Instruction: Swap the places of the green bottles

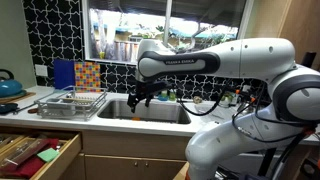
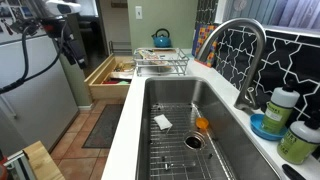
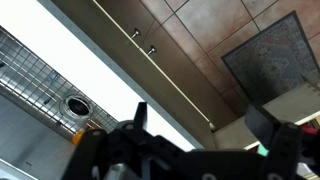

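While I watch in an exterior view, the gripper hangs by the sink; I cannot tell its jaws there. In an exterior view, the sink holds a white cloth and an orange item. The far green bottle and near green bottle stand upright, tops up, on the counter behind it. In the wrist view, the gripper is spread wide and empty.

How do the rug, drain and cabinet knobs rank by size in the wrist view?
Largest: rug, though cropped by the frame.
Next: drain.
Smallest: knobs; the two look alike.
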`<state>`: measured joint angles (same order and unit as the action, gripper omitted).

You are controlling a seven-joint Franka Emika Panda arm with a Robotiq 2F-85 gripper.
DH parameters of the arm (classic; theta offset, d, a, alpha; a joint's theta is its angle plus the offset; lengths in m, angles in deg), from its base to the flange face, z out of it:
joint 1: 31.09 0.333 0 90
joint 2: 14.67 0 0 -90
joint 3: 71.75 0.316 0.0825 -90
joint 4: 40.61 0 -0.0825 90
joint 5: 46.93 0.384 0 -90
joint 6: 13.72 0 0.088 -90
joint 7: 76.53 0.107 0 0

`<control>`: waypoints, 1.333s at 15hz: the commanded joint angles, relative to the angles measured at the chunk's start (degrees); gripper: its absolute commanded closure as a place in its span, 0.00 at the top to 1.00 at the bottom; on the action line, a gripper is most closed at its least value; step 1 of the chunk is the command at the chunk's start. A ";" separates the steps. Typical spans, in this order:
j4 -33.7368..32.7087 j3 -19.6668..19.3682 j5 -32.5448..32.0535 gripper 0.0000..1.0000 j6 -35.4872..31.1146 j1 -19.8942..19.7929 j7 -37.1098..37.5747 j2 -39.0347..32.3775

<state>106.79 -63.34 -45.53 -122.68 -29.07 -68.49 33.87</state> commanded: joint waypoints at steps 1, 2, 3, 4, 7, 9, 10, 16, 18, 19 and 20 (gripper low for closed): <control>-0.16 -0.33 -0.31 1.00 0.17 0.41 0.25 -0.11; -0.16 -0.33 -0.31 1.00 0.17 0.41 0.25 -0.11; -0.16 -0.33 -0.31 1.00 0.17 0.42 0.25 -0.11; -0.16 -0.33 -0.31 1.00 0.17 0.41 0.25 -0.11; -0.16 -0.33 -0.31 1.00 0.17 0.41 0.25 -0.11; -0.12 -0.03 -2.17 1.00 -1.30 -0.92 0.57 -0.77; -0.83 -0.38 -3.42 1.00 -1.70 -2.59 1.36 -2.39; -3.21 -4.19 -19.01 1.00 -13.28 -14.65 3.42 -12.50; -5.13 -5.07 -23.03 1.00 -16.24 -18.17 5.78 -17.08; -6.24 -5.43 -24.30 1.00 -17.00 -19.30 7.17 -19.07; -3.29 -6.19 -22.09 1.00 -15.57 -16.34 4.57 -13.99</control>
<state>103.61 -68.51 -66.91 -138.59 -46.67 -64.44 19.88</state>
